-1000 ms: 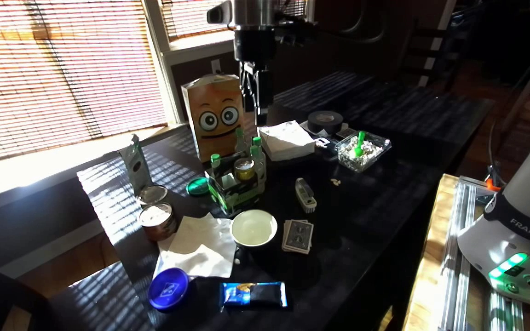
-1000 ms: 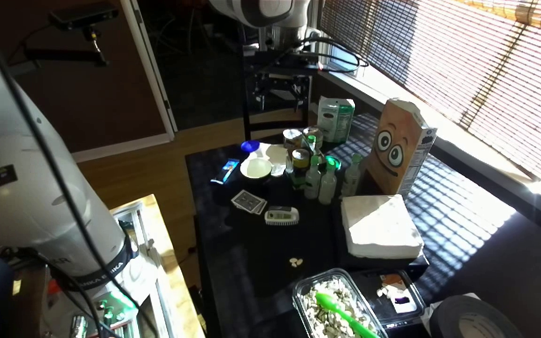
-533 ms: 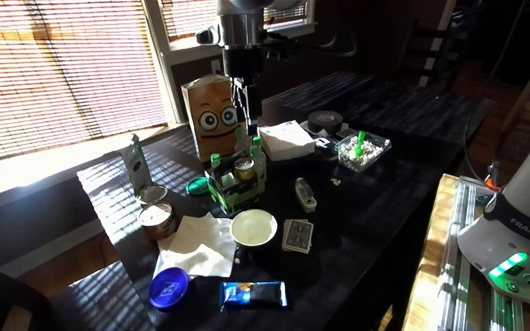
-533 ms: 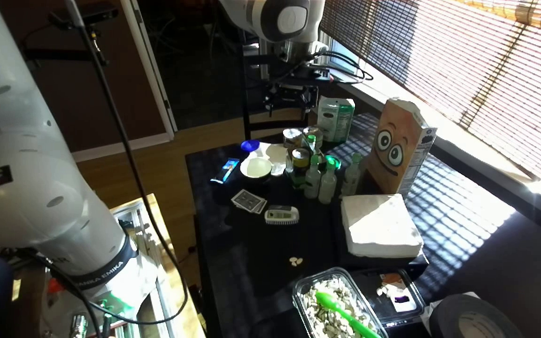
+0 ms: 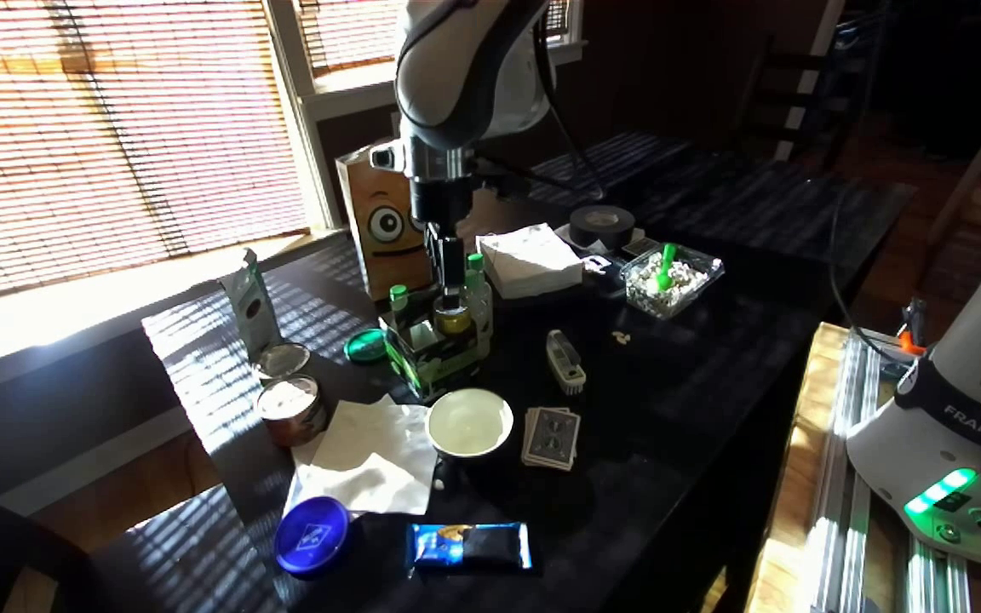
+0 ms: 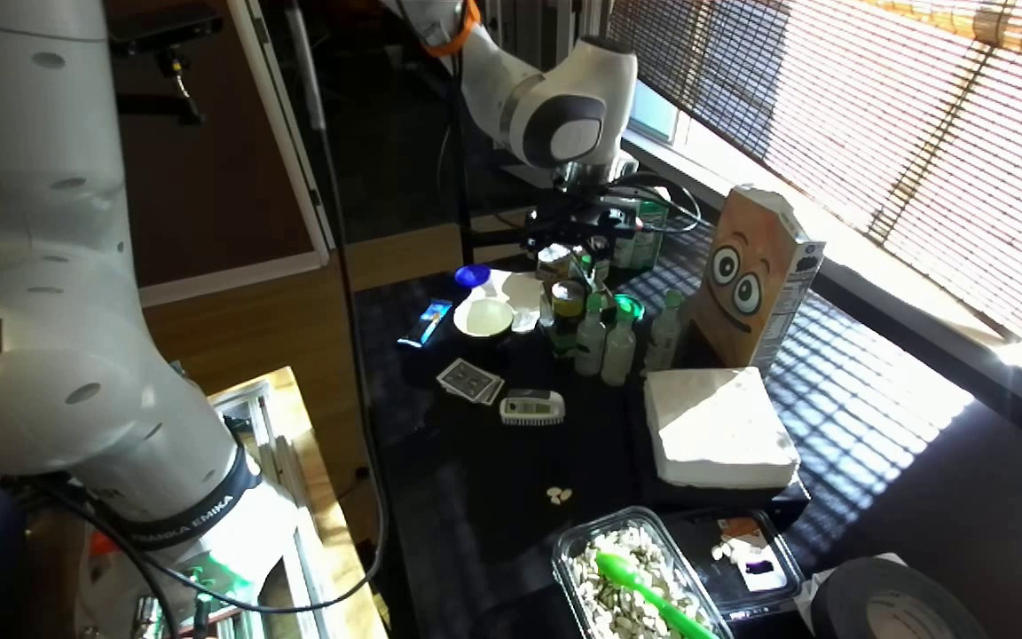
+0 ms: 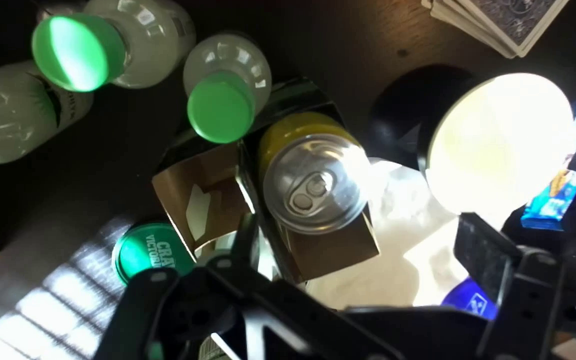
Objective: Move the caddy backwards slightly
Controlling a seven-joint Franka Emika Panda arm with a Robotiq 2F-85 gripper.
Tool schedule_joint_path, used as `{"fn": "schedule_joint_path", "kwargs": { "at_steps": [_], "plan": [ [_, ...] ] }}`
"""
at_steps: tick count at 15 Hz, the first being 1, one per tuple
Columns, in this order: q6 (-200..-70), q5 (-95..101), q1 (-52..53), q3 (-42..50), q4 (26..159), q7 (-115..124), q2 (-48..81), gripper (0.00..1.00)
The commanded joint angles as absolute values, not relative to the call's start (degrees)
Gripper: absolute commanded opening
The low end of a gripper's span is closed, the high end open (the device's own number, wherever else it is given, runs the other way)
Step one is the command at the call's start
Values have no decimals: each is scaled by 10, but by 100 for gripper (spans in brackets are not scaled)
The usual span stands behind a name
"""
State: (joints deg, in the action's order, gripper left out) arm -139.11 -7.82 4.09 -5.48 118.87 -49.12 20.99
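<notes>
The caddy is a small dark open-top carton with green print, on the table in both exterior views [image 5: 435, 362] [image 6: 562, 341]. It holds a yellow can [image 7: 315, 182] and a green-capped bottle. In the wrist view the caddy's brown compartments [image 7: 333, 250] show beside the can. My gripper [image 7: 365, 235] is open and empty, its fingers wide apart. In an exterior view the gripper [image 5: 450, 294] hangs just above the caddy. In the wrist view one finger overlaps the caddy's divider; the other is over the paper side, outside it. I cannot tell whether anything touches.
Green-capped bottles [image 6: 619, 351] stand close beside the caddy. A tall brown box with a face [image 5: 384, 226] is behind it. A bowl [image 5: 469, 423], paper sheet [image 5: 371, 460], can [image 5: 292, 410] and green lid [image 5: 365, 345] lie around it. A white stack [image 6: 719, 426] is nearby.
My arm has come down and shifted left in an exterior view, bringing the gripper from high beside the brown box to just over the caddy. The caddy and other things have not moved.
</notes>
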Motion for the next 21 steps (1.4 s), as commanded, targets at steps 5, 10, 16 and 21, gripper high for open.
{"fn": "schedule_joint_path", "kwargs": {
  "at_steps": [5,10,16,21],
  "plan": [
    [-1427,-67,26,-105,1110,-435,281,100],
    [-1364,-48,23,-103,1101,-417,280,100],
    [-1331,25,30,-97,1092,-446,293,74],
    [-1339,53,31,-96,1085,-451,293,39]
  ]
}}
